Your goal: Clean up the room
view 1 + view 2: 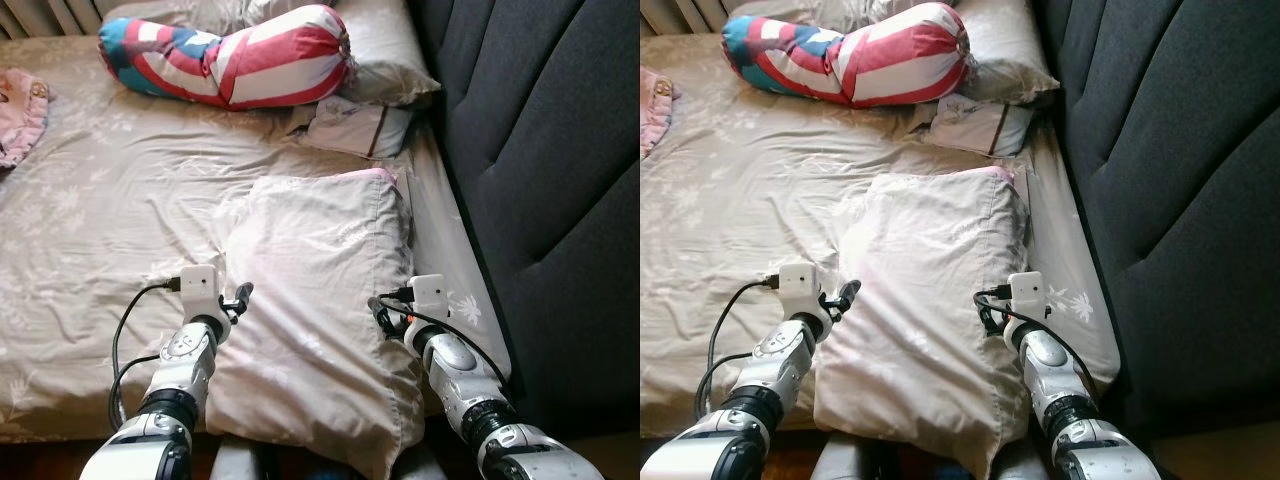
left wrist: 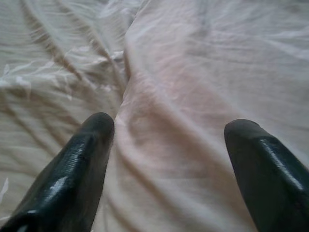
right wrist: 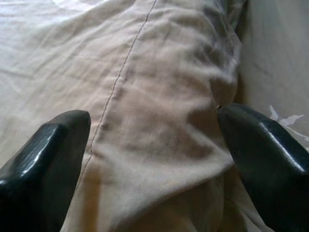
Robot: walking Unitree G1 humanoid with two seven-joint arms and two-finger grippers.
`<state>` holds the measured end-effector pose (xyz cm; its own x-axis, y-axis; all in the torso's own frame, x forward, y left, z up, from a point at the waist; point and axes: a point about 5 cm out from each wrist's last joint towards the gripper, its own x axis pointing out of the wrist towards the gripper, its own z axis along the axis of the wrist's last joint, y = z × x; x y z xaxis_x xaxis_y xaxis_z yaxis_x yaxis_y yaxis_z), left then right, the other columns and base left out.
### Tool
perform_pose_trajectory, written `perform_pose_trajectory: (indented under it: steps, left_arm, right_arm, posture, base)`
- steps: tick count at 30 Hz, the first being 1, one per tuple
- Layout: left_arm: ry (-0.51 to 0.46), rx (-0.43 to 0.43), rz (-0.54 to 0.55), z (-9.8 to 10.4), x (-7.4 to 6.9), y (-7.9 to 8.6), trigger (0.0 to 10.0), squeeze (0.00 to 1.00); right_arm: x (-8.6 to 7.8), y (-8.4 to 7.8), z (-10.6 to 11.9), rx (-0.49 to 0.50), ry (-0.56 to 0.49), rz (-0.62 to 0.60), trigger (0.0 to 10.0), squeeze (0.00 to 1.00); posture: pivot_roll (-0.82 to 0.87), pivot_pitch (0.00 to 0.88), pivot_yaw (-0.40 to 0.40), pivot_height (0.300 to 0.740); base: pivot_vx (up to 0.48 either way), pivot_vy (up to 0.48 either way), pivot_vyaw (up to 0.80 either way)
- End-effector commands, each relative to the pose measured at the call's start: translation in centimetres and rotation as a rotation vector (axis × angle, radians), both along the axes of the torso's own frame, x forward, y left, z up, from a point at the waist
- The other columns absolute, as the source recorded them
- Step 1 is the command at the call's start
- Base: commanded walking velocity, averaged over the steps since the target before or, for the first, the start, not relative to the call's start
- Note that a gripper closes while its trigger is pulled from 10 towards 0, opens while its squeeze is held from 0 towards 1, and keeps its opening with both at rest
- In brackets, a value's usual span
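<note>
**Both grippers at pillow edges, nothing gripped yet**

A beige pillow (image 1: 315, 300) lay on the bed (image 1: 90, 230), its near end hanging over the bed's front edge, close to the dark headboard (image 1: 540, 180). The left gripper (image 2: 166, 159) was at the pillow's left edge, fingers (image 2: 79, 164) spread apart, cloth between them but not pinched. The right gripper (image 3: 154, 154) was at the pillow's right edge, by the headboard side, fingers (image 3: 263, 154) also spread wide over the seam, not clamped.

Further up the bed from the pillow: a striped red, white and blue bolster (image 1: 235, 55), another pillow (image 1: 385, 50) against the headboard, a small light cloth item (image 1: 355, 125) just beyond the beige pillow's far end, and a pink garment (image 1: 22, 112) at the far left.

Judged progress: early. The pillow was out of place and not yet lifted; the bed sheet was wrinkled, and the bolster, cloth item and garment looked unsorted. Closing on both edges seemed the next need.
</note>
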<state>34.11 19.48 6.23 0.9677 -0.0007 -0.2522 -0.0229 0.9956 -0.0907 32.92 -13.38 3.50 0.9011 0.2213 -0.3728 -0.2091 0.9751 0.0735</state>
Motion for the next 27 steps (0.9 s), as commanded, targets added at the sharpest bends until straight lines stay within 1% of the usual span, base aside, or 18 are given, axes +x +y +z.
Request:
perform_pose_trajectory:
  steps: [1,6,7,8,9,11,14,16,18,20,22,23,27]
  left_arm:
    - [0.02,0.018,0.011,-0.6,-0.4,0.5,10.0,1.0]
    - [0.036,0.015,0.038,-1.0,-0.7,1.0,10.0,1.0]
    - [0.041,0.014,0.046,-1.1,-0.8,1.1,10.0,1.0]
    - [0.041,0.014,0.046,-1.1,-0.8,1.1,10.0,1.0]
    - [0.046,0.013,0.046,-1.2,-0.9,1.2,10.0,0.0]
    - [0.049,0.006,0.048,-1.4,-1.0,1.2,10.0,0.0]
    - [0.045,0.002,0.05,-1.4,-1.1,1.3,10.0,0.0]
    - [0.037,-0.007,0.052,-1.3,-1.1,1.4,10.0,0.0]
    - [0.035,-0.009,0.049,-1.3,-1.2,1.5,10.0,0.0]
    - [0.034,-0.01,0.049,-1.3,-1.2,1.6,10.0,0.0]
    - [0.033,-0.007,0.049,-1.2,-1.2,1.7,10.0,0.0]
    - [0.026,-0.008,0.051,-1.1,-1.1,1.9,10.0,0.0]
    - [0.019,-0.009,0.051,-0.9,-1.0,2.0,10.0,0.0]
  right_arm:
    - [-0.3,0.1,-0.5,-0.009,0.036,0.02,10.0,1.0]
    - [-0.6,0.1,-0.8,-0.009,0.046,0.03,10.0,1.0]
    - [-0.8,0.0,-1.1,-0.008,0.064,0.032,10.0,0.0]
    - [-0.8,0.0,-1.1,-0.008,0.064,0.032,10.0,0.0]
    - [-1.3,0.0,-1.8,-0.009,0.101,0.038,10.0,0.0]
    - [-1.9,-0.1,-2.5,-0.024,0.133,0.042,10.0,0.0]
    - [-2.1,-0.2,-2.7,-0.03,0.142,0.034,10.0,0.0]
    - [-2.1,-0.1,-2.8,-0.013,0.151,0.024,10.0,0.0]
    - [-2.2,0.2,-2.9,0.033,0.17,0.009,10.0,0.0]
    - [-2.3,0.3,-3.1,0.036,0.18,-0.001,10.0,0.0]
    - [-2.3,0.3,-3.1,0.015,0.179,-0.01,10.0,0.0]
    - [-2.2,0.1,-3.0,-0.001,0.167,-0.03,10.0,0.0]
    - [-1.7,-0.3,-2.4,-0.045,0.129,-0.046,10.0,0.0]
  posture:
    - [-0.14,0.263,-0.016,0.65]
    - [-0.15,0.293,-0.015,0.65]
    - [-0.15,0.3,-0.016,0.65]
    - [-0.15,0.3,-0.016,0.65]
    - [-0.15,0.307,-0.017,0.65]
    - [-0.15,0.318,-0.017,0.65]
    - [-0.14,0.327,-0.013,0.65]
    - [-0.14,0.333,-0.006,0.65]
    - [-0.13,0.334,0.002,0.65]
    - [-0.13,0.337,0.006,0.65]
    - [-0.13,0.338,0.009,0.65]
    - [-0.13,0.338,0.011,0.65]
    - [-0.13,0.333,0.015,0.65]
  base:
    - [0.0,0.0,0.0]
    - [0.0,0.0,0.0]
    - [0.0,0.0,0.0]
    - [0.0,0.0,0.0]
    - [0.0,0.0,0.0]
    - [0.0,0.0,0.0]
    - [0.0,0.0,0.0]
    - [0.0,0.0,0.0]
    - [0.0,0.0,0.0]
    - [0.0,0.0,0.0]
    - [0.0,0.0,0.0]
    - [0.0,0.0,0.0]
    - [0.0,0.0,0.0]
